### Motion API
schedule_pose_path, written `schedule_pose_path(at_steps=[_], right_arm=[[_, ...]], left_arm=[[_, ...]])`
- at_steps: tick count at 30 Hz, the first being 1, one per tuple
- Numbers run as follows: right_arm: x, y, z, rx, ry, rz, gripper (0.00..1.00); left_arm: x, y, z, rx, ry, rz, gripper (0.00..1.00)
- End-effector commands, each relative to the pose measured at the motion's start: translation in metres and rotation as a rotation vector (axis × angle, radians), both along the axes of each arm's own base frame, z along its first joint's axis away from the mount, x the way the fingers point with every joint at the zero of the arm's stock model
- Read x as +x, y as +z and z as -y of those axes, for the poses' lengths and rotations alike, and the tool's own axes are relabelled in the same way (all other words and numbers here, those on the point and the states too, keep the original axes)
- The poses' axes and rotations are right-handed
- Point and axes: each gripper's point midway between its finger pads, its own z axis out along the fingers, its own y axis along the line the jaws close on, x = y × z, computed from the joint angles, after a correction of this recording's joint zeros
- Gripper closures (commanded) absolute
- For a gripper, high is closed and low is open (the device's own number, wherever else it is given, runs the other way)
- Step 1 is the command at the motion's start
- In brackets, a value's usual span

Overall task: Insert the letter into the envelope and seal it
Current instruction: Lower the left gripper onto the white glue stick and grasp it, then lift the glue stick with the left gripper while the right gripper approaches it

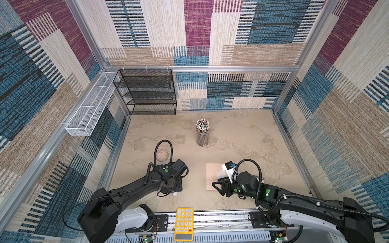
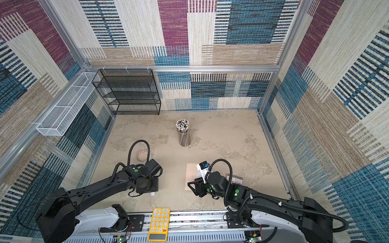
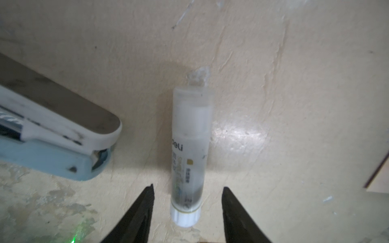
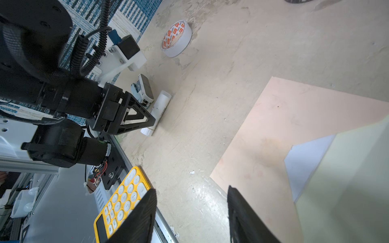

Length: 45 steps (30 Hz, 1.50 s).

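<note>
The envelope (image 1: 212, 178) lies flat toward the surface's (image 1: 231, 136) front right with its flap (image 4: 347, 178) open and a corner of the letter (image 4: 305, 160) showing beneath it. The right tool (image 4: 191, 189), wrist turned sideways, hangs low by the envelope's front-left corner, jaws apart and empty. The left tool (image 3: 187, 189) points down, jaws apart astride a glue stick (image 3: 189, 136).

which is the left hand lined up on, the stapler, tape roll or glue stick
The glue stick: it lies flat between the tips of the open left hand, ungripped. The stapler sits beside it; the tape roll is farther off.
</note>
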Motion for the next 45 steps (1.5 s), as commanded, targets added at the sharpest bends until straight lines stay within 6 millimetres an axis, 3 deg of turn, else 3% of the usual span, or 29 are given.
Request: schedule_pose_path(at_steps=[1, 16, 27, 30, 33, 37, 40, 45], right_arm=[[0.003, 0.009, -0.003, 0.048, -0.015, 0.018, 0.43], [0.002, 0.009, -0.003, 0.056, -0.009, 0.025, 0.45], [0.003, 0.010, -0.003, 0.049, -0.012, 0.029, 0.45], [0.004, 0.016, -0.004, 0.053, -0.013, 0.036, 0.45], [0.008, 0.027, -0.005, 0.069, -0.032, 0.039, 0.45], [0.011, 0.050, -0.010, 0.094, -0.053, 0.012, 0.44], [0.014, 0.070, -0.020, 0.104, -0.047, -0.003, 0.43], [0.021, 0.113, -0.034, 0.147, -0.046, 0.011, 0.40]], left_arm=[[0.004, 0.000, 0.002, 0.002, -0.019, 0.005, 0.50], [0.013, -0.015, 0.007, -0.028, -0.024, -0.039, 0.63], [0.004, -0.028, 0.002, -0.002, -0.023, -0.092, 0.81], [0.004, -0.024, 0.004, -0.011, -0.037, -0.090, 0.84], [0.010, -0.004, 0.014, -0.073, -0.077, -0.028, 0.83], [0.020, 0.044, 0.033, -0.192, -0.155, 0.149, 0.83], [0.019, 0.081, 0.046, -0.283, -0.236, 0.304, 0.84], [0.017, 0.118, 0.070, -0.421, -0.370, 0.535, 0.85]])
